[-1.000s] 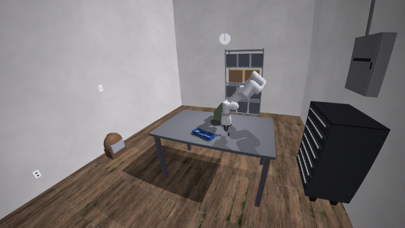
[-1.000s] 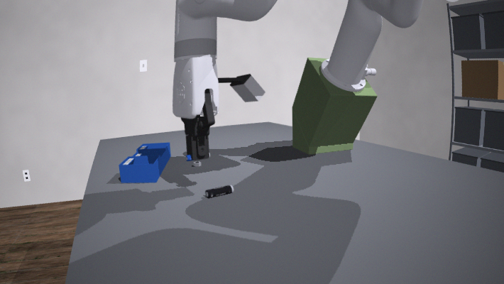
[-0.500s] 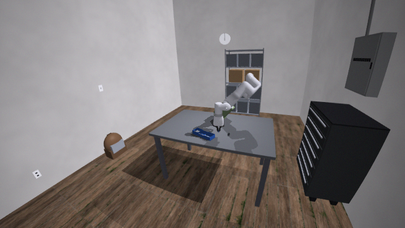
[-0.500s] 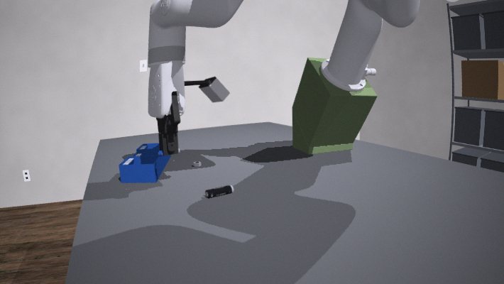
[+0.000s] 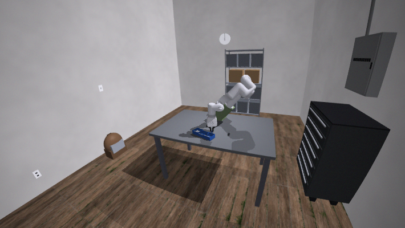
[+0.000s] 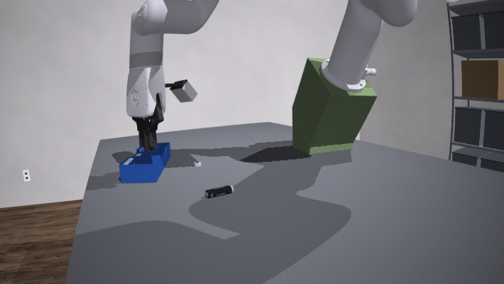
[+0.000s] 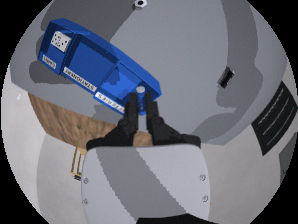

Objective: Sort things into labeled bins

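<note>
My gripper [image 6: 149,145] is shut on a small blue piece [image 6: 140,150] and holds it just over the near end of the blue bins [image 6: 145,164]. In the wrist view the fingertips pinch the piece [image 7: 141,88] right above the bin's edge [image 7: 100,63]; white labels show on the bins, too small to read. A black cylinder with a pale end [image 6: 219,192] lies on the grey table, apart from the bins, and also shows in the wrist view [image 7: 226,76]. A small pale ring [image 6: 197,163] lies to the right of the bins. In the top view the gripper [image 5: 211,130] stands over the bins [image 5: 203,134].
The arm's green base block [image 6: 330,106] stands at the back of the table. The table's left edge runs close behind the bins. A black drawer cabinet [image 5: 339,151] and a shelf stand away from the table.
</note>
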